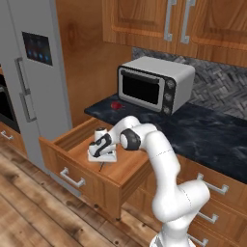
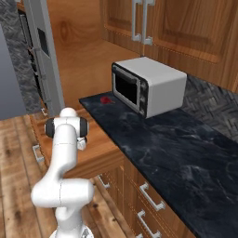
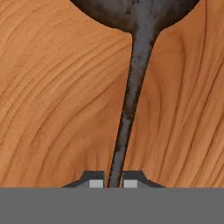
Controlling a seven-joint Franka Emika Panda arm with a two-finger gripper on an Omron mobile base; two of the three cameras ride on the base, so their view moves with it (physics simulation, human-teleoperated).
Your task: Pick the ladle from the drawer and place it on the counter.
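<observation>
Ladle entry, listed from the largest item down.

Counter [image 1: 212,140]: dark marble-look slab running along the tiled wall, above wooden cabinets. A white microwave [image 1: 155,83] stands on it near the left end, with a small red round object [image 1: 116,105] on the slab just beside the microwave's front corner.

Drawer [image 1: 72,140]: wide, shallow, pulled well out below the counter's left end, light brown inside, silver bar handle on its panelled front. My arm reaches down into it from the right.

My pincer [image 3: 113,183]: lowered inside the drawer, close above its wooden floor. In the hand view the two fingertips [image 3: 96,183] stand one on each side of the handle's near end, with the handle filling most of the narrow gap between them. Whether they are pressing on it I cannot tell.

Ladle [image 3: 131,92]: lies flat on the drawer floor. Its thin dark handle runs straight away from my pincer, starting right between the tips, and widens into the round grey-black bowl at the far end, which the top edge of the hand view cuts off. In the left base view a dark sliver [image 1: 101,167] of it shows just below my hand.
</observation>
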